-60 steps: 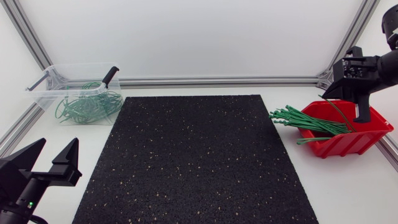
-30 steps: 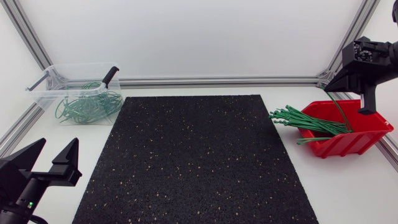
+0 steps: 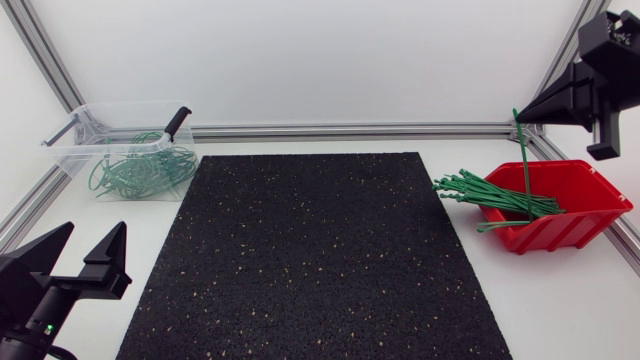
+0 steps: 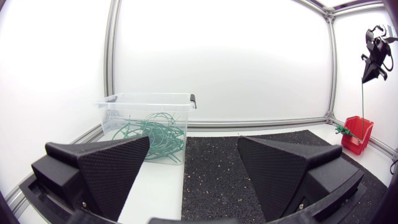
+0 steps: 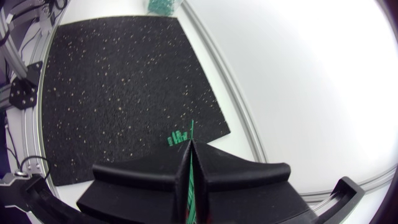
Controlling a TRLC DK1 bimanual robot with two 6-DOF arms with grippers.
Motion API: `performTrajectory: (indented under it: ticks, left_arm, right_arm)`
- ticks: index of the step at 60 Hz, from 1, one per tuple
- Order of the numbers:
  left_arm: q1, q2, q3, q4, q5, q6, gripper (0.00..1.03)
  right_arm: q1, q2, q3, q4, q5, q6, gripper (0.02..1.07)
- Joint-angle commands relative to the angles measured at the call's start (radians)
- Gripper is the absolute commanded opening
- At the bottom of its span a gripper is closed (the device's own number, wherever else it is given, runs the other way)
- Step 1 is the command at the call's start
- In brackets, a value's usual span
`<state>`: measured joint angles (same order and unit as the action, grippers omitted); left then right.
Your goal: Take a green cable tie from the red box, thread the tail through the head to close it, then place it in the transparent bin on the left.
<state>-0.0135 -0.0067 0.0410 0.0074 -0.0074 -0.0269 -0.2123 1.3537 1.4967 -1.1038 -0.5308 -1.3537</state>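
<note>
Right jaws clamped on tie (image 3: 524,150), risen to upper right, above box (image 3: 590,215) | left jaws open | threading next

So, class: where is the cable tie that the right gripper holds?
In the head view the cable tie hangs at the far right, top pinched in the right gripper, lower end down over the red box.

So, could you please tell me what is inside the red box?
A bundle of green cable ties, some poking past the red box rim. The floor beneath them is covered.
</note>
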Motion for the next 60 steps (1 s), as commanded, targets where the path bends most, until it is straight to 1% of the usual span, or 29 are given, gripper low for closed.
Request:
performTrajectory:
  ticks: [1, 6, 11, 15, 20, 27, 30, 38, 43, 47, 49, 51, 53, 56, 57, 60]
  left_arm:
    - [0.003, -0.003, -0.041, -0.014, 0.007, -0.016, 0.99]
    - [0.004, -0.003, -0.041, -0.014, 0.007, -0.016, 0.99]
    - [0.004, -0.003, -0.041, -0.014, 0.007, -0.016, 0.99]
    - [0.004, -0.003, -0.041, -0.014, 0.007, -0.016, 0.99]
    - [0.004, -0.003, -0.041, -0.014, 0.007, -0.016, 0.99]
    - [0.003, -0.003, -0.041, -0.014, 0.007, -0.016, 0.99]
    - [0.003, -0.003, -0.041, -0.014, 0.007, -0.016, 0.99]
    - [0.001, -0.003, -0.041, -0.014, 0.007, -0.016, 0.99]
    - [0.001, -0.003, -0.041, -0.014, 0.007, -0.016, 0.99]
    - [0.001, -0.003, -0.041, -0.014, 0.007, -0.016, 0.99]
    - [0.001, -0.003, -0.041, -0.014, 0.007, -0.016, 0.99]
    - [0.001, -0.003, -0.041, -0.014, 0.007, -0.016, 0.99]
    - [0.001, -0.003, -0.041, -0.014, 0.007, -0.016, 0.99]
    - [0.001, -0.003, -0.041, -0.014, 0.007, -0.016, 0.99]
    - [0.001, -0.003, -0.041, -0.014, 0.007, -0.016, 0.99]
    - [0.001, -0.003, -0.041, -0.014, 0.007, -0.016, 0.99]
  right_arm:
    - [-0.012, -0.019, 0.099, -0.03, -0.047, 0.107, 0.08]
    - [-0.018, -0.013, 0.177, -0.085, -0.103, 0.139, 0.08]
    - [-0.015, -0.011, 0.231, -0.122, -0.133, 0.186, 0.08]
    - [-0.013, -0.018, 0.267, -0.128, -0.167, 0.248, 0.08]
    - [-0.004, -0.018, 0.33, -0.174, -0.196, 0.324, 0.08]
    - [0.021, -0.034, 0.35, -0.2, -0.228, 0.416, 0.08]
    - [0.06, -0.034, 0.355, -0.242, -0.233, 0.446, 0.08]
    - [0.165, -0.05, 0.316, -0.24, -0.232, 0.581, 0.08]
    - [0.234, -0.076, 0.257, -0.231, -0.201, 0.617, 0.08]
    - [0.37, -0.122, 0.154, -0.11, -0.067, 0.751, 0.07]
    - [0.444, -0.146, 0.106, -0.053, -0.015, 0.795, 0.07]
    - [0.496, -0.163, 0.069, -0.016, 0.017, 0.826, 0.07]
    - [0.533, -0.166, 0.043, 0.001, 0.049, 0.846, 0.07]
    - [0.588, -0.149, 0.03, -0.007, 0.092, 0.887, 0.07]
    - [0.613, -0.143, 0.025, -0.007, 0.124, 0.906, 0.07]
    - [0.669, -0.143, -0.009, 0.039, 0.192, 0.938, 0.07]
